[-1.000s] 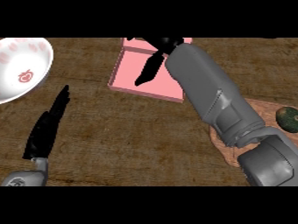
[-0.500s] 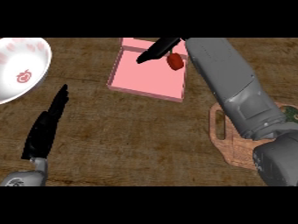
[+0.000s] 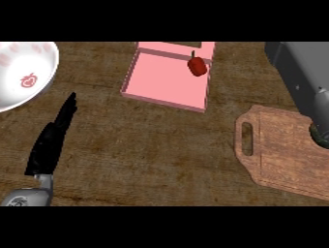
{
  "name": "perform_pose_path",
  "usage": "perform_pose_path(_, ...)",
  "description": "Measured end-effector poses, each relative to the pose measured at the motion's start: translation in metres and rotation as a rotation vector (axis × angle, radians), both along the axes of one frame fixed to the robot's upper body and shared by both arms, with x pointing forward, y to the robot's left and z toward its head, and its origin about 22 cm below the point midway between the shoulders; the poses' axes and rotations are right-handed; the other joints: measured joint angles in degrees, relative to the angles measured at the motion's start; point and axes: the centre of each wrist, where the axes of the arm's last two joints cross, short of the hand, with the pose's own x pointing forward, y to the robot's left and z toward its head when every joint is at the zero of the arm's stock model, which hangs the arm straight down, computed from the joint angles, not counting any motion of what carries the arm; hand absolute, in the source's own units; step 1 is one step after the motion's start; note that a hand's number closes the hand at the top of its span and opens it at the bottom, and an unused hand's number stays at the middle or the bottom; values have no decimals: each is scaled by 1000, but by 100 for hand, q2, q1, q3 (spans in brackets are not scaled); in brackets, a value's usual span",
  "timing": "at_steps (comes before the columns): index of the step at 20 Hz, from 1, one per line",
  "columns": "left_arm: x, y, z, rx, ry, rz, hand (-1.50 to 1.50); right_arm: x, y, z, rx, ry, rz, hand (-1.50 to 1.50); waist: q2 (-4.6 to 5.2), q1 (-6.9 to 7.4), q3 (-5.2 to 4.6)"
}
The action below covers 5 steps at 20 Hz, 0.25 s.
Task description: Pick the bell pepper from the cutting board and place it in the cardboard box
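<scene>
I see the bell pepper (image 3: 197, 66) lying inside the cardboard box (image 3: 169, 93), near its far right corner. The cutting board (image 3: 289, 150) sits right of the box. My left hand (image 3: 52, 138) rests left of it, fingers straight and pressed together.

One head view looks steeply down, close over the wooden counter (image 3: 146, 145).

Cardboard box (image 3: 169, 82) sits far centre on my counter (image 3: 160, 145); bell pepper (image 3: 197, 67) lies inside it, by the right wall. Bowl (image 3: 14, 75) far left. Cutting board (image 3: 289, 155) near right. My left hand (image 3: 52, 140) rests near left, below the bowl.
</scene>
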Motion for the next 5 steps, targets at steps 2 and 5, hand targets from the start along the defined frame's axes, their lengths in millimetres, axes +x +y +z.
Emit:
perform_pose_path(2, 1, -2, 1, 0, -7, -4, 0, -1, -24, 5, 13, -4, -21, -150, 30, 29, 5)
perform_pose_path(5, 2, -2, 2, 2, -15, -11, 0, -3, -54, 11, 22, -14, -33, -150, 65, 76, 12)
